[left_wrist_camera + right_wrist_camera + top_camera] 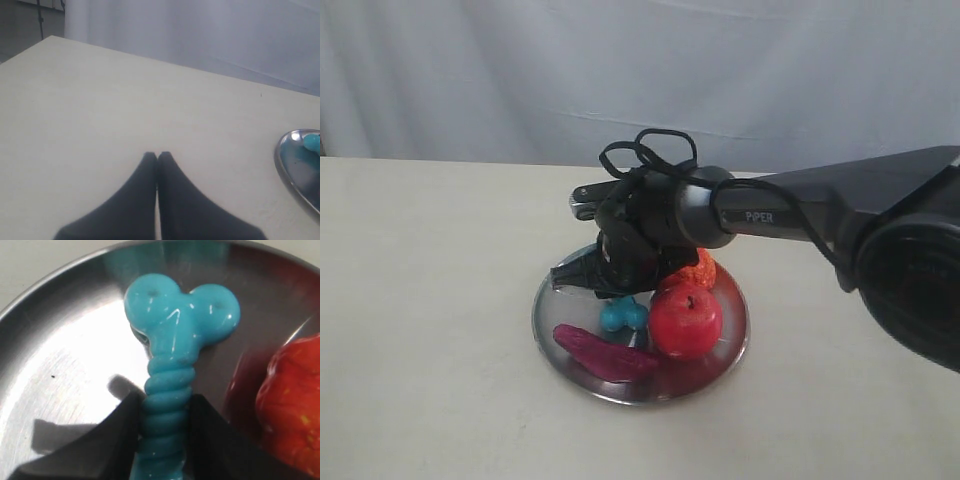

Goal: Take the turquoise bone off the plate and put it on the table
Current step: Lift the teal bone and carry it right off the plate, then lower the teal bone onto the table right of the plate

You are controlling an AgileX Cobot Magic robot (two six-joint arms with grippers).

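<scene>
The turquoise bone lies on the shiny metal plate, its two-lobed end pointing away from the wrist camera. My right gripper is shut on its ribbed shaft, both black fingers pressing the sides. From outside, only the bone's lobed end shows below the right gripper, over the plate. My left gripper is shut with nothing in it, over the cream table; the plate's edge and a bit of the bone show at the side.
On the plate a red apple sits right beside the bone, an orange knobbly fruit behind it, and a dark pink long toy at the front. The apple is close to my right finger. A white curtain backs the table.
</scene>
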